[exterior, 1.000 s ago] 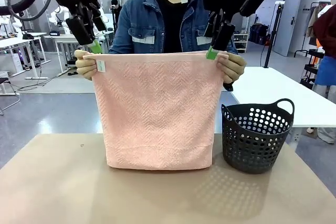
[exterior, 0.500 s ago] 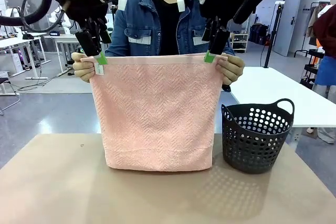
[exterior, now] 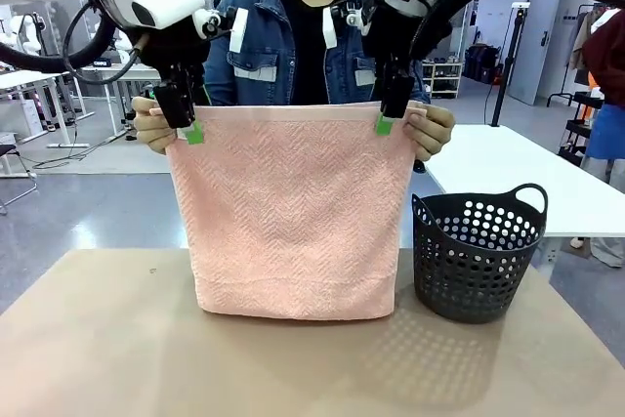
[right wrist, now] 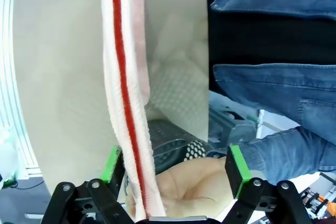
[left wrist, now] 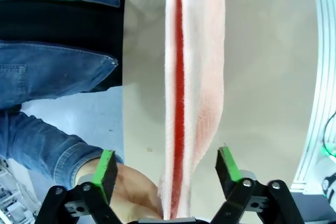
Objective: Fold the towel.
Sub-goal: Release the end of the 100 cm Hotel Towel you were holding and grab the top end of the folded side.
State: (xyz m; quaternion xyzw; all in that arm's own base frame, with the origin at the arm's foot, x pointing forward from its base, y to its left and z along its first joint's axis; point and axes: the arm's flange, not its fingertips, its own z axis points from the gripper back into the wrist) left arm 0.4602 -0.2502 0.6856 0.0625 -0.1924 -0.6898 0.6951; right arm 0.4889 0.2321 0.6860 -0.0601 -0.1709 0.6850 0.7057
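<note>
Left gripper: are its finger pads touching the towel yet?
Apart. In the left wrist view the towel's top edge runs between the left gripper's open green pads, with a clear gap on each side.

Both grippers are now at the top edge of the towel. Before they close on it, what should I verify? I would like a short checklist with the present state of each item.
1. Towel edge between the open jaws of the left gripper: ok.
2. Same edge between the open jaws of the right gripper: ok, but close to one pad.
3. Person's hands clear of the jaws: not ok; one hand and the other hand lie inside the gaps.
4. Top edge level, cloth hanging flat: ok.
5. Basket apart from the towel: ok.
</note>
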